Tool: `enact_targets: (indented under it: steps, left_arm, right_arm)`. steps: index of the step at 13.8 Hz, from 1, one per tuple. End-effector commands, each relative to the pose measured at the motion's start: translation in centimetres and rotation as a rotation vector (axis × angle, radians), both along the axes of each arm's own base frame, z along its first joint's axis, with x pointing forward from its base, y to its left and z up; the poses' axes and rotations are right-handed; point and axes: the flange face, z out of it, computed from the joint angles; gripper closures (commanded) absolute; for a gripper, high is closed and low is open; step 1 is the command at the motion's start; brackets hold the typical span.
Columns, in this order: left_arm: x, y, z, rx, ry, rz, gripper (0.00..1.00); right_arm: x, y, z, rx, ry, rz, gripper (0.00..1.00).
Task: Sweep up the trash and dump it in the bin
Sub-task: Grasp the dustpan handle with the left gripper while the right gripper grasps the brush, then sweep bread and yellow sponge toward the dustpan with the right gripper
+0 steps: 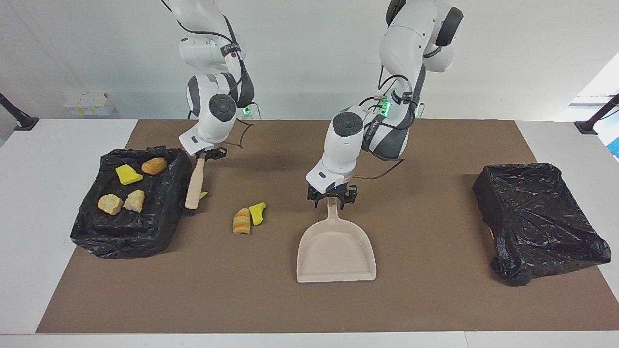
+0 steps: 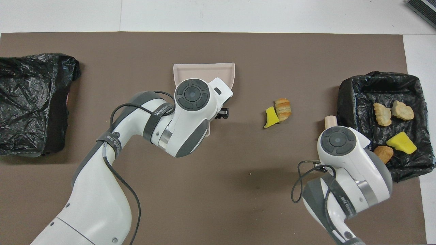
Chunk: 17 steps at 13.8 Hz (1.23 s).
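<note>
Brown matting (image 1: 416,299) covers the middle of a white table (image 1: 43,159), with a plain pale wall at the robots' end.

Closest to the robots, the right gripper (image 1: 211,155) is clamped on the top of the brush (image 1: 195,183). The brush is held tilted beside the black-bagged bin (image 1: 125,241), its head above the mat, and its yellow-green bristles peek out.

Four scraps (image 1: 128,174) already lie in that bin. The left gripper (image 1: 332,195) is closing over the handle of the dustpan (image 1: 336,251), which lies flat with its mouth facing away from the robots.

Two loose pieces, a croissant (image 1: 242,221) touching a sponge wedge (image 1: 257,213), lie on the mat between brush and dustpan.

The sweep probably goes best if the dustpan's lip is turned toward those pieces and pressed flat. The brush should then draw low and slow, so the light sponge does not skip over the edge.

Farther toward the left arm's end lies a second black-bagged bin (image 1: 537,217).
</note>
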Motion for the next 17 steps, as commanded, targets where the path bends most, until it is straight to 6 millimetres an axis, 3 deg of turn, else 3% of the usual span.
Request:
enact_targets:
  steps: [1,2,3,6,8,9,10,11,13,17]
  left_arm:
    - [-0.3,0.4,1.0,0.022,-0.018,0.006,0.87]
    - [-0.2,0.5,1.2,0.026,-0.025,0.003,0.98]
    - [-0.2,0.7,1.7,0.047,-0.047,-0.020,1.00]
    - [-0.3,2.0,4.8,0.092,-0.074,-0.061,1.00]
    - [-1.0,3.4,6.9,0.141,-0.042,-0.201,1.00]
    - [-1.2,3.7,7.0,0.166,-0.016,-0.287,1.00]
    - [-1.5,4.1,7.1,0.185,0.005,-0.357,1.00]
    - [-1.7,4.4,7.0,0.204,0.029,-0.434,1.00]
    - [-2.0,5.0,7.0,0.230,0.074,-0.603,1.00]
    - [-1.4,6.2,7.2,0.302,0.081,-0.807,1.00]
  right_arm:
    - [0.3,1.1,-0.2,0.156,-0.015,0.057,1.00]
    - [1.0,1.8,0.0,0.199,-0.026,0.052,1.00]
    - [1.6,2.8,0.2,0.233,-0.032,0.038,1.00]
    - [3.1,8.9,1.6,0.406,-0.041,-0.033,1.00]
    - [4.0,11.4,2.6,0.465,-0.038,-0.068,1.00]
    - [4.5,12.6,3.6,0.461,-0.035,-0.088,1.00]
    - [5.1,13.3,5.7,0.457,-0.026,-0.101,1.00]
    - [6.1,12.8,8.0,0.457,-0.013,-0.111,1.00]
    - [7.3,11.9,9.7,0.441,0.002,-0.107,1.00]
    - [8.4,8.6,9.1,0.383,-0.025,-0.105,1.00]
